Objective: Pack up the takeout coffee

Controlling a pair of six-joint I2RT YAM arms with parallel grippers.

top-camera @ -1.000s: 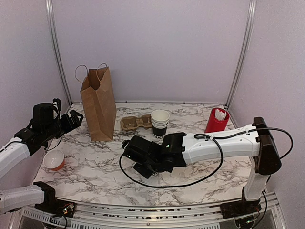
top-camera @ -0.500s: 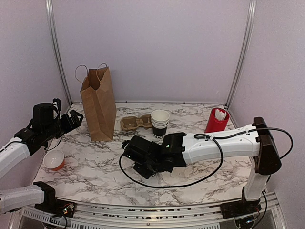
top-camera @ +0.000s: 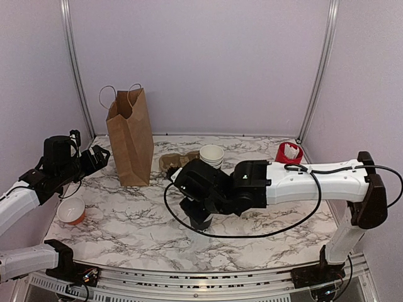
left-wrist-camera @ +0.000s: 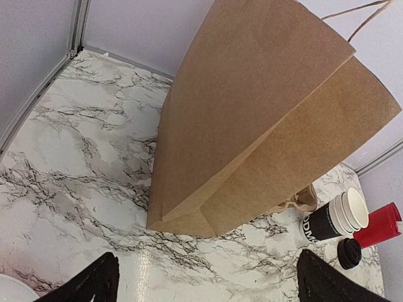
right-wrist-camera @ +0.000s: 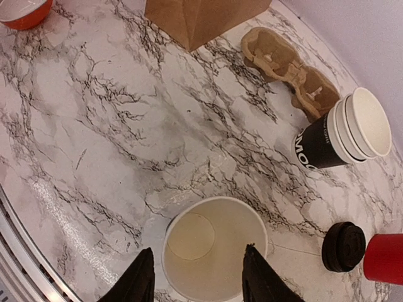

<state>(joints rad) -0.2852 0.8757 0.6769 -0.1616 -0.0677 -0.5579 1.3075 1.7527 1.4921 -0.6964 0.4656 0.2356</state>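
A single lidless paper cup (right-wrist-camera: 214,255), white-rimmed and empty, stands upright on the marble table; in the top view it is a dark cup (top-camera: 200,219) under the right arm. My right gripper (right-wrist-camera: 200,280) hovers just above it, open, with one finger on each side of the rim. No lidded takeout coffee is in view. A loose black lid (right-wrist-camera: 344,246) lies to the cup's right. The brown paper bag (top-camera: 130,135) stands upright at the back left. My left gripper (left-wrist-camera: 208,286) is open and empty, facing the bag's base (left-wrist-camera: 189,220) from a short distance.
A stack of black white-rimmed cups (top-camera: 211,157) and a cardboard cup carrier (top-camera: 173,162) sit behind the right gripper. A red container (top-camera: 286,157) stands at the back right. An orange bowl (top-camera: 71,211) sits near the left front. The right arm's cable loops over the table.
The right gripper's fingers have spread apart and the arm has lifted and drawn back, leaving the lidless cup standing on the table. The left arm has not moved.
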